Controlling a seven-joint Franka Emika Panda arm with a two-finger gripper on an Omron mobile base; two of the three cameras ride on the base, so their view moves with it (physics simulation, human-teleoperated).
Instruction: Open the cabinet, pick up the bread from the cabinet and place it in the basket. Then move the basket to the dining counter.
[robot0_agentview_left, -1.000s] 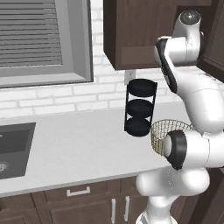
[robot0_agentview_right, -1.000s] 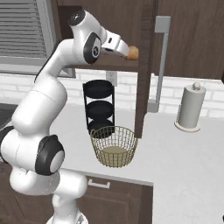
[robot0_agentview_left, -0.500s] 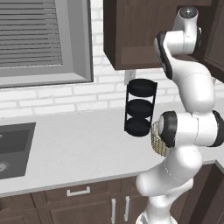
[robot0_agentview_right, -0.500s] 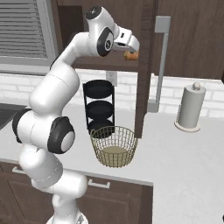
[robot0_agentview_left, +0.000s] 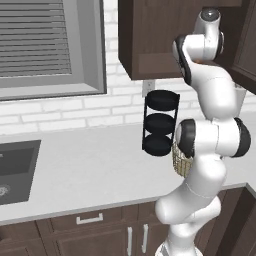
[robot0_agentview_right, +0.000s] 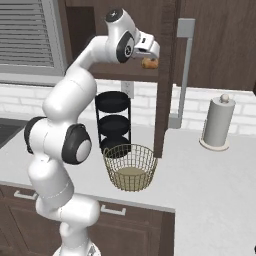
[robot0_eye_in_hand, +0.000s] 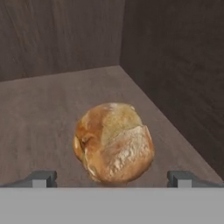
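bread (robot0_eye_in_hand: 114, 142) on cabinet (robot0_eye_in_hand: 52, 109) shelf near right wall, long axis tilted toward back corner. gripper (robot0_eye_in_hand: 111, 178) fingers spread wide, straddling it, not touching. basket (robot0_agentview_right: 130, 167) on counter below.

Over the last second the arm has reached further up and into the open cabinet (robot0_agentview_right: 165, 75), upper links swinging from a folded pose to a more upright one. The gripper (robot0_agentview_right: 151, 50), previously just outside the shelf edge, now sits close above the bread (robot0_agentview_right: 149, 63). In the hand view, the bread (robot0_eye_in_hand: 113, 142) lies between the spread fingertips (robot0_eye_in_hand: 41, 178).
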